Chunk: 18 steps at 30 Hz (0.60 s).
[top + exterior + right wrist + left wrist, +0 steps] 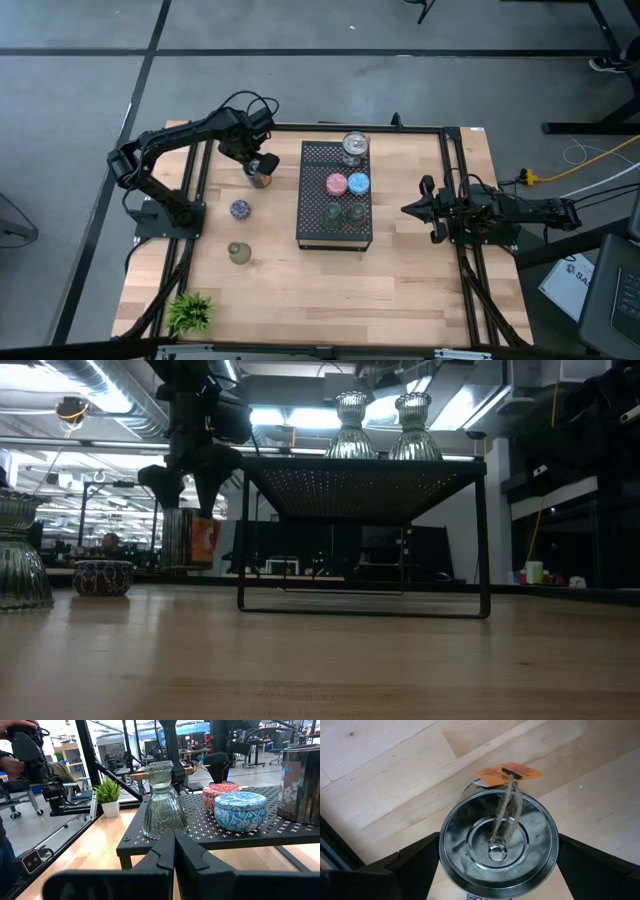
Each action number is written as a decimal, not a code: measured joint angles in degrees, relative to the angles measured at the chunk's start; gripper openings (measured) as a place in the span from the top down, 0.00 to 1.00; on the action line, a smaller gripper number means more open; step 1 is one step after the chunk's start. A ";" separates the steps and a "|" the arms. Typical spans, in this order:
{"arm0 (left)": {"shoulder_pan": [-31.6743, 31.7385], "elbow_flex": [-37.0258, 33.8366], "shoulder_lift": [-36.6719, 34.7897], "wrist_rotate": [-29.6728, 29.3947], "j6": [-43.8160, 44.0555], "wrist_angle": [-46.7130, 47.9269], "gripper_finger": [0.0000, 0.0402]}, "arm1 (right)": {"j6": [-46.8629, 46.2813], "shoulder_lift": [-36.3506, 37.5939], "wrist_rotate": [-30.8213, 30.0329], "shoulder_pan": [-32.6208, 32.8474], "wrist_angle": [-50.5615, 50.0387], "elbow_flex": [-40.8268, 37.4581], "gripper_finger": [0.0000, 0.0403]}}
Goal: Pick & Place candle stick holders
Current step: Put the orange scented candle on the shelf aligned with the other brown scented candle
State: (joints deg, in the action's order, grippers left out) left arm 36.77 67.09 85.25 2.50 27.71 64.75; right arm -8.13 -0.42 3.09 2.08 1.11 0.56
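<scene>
The high view looks straight down from above, taking in the whole wooden table and both arms. The low view sits at tabletop height, facing level across the boards toward the room, with the black perforated tray standing ahead of it. The left wrist view points steeply down, very close over a silvery tin (it fills much of the picture). The right wrist view faces level across the table from just beside the tray, with the room behind. The tray appears in the high, low and right wrist views; the small green plant shows in the high and right wrist views.
</scene>
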 joint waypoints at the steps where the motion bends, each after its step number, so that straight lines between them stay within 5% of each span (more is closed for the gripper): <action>1: 0.02 0.00 0.00 0.00 0.01 0.00 0.12 | 0.01 0.00 -0.02 -0.01 0.00 0.00 0.99; 18: 0.02 7.79 0.02 -1.66 -1.53 6.59 0.12 | 0.00 0.00 -0.01 0.00 0.01 0.00 0.99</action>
State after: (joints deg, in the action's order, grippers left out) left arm 36.80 74.88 85.27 0.84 26.18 71.34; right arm -8.13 -0.42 3.08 2.08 1.11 0.56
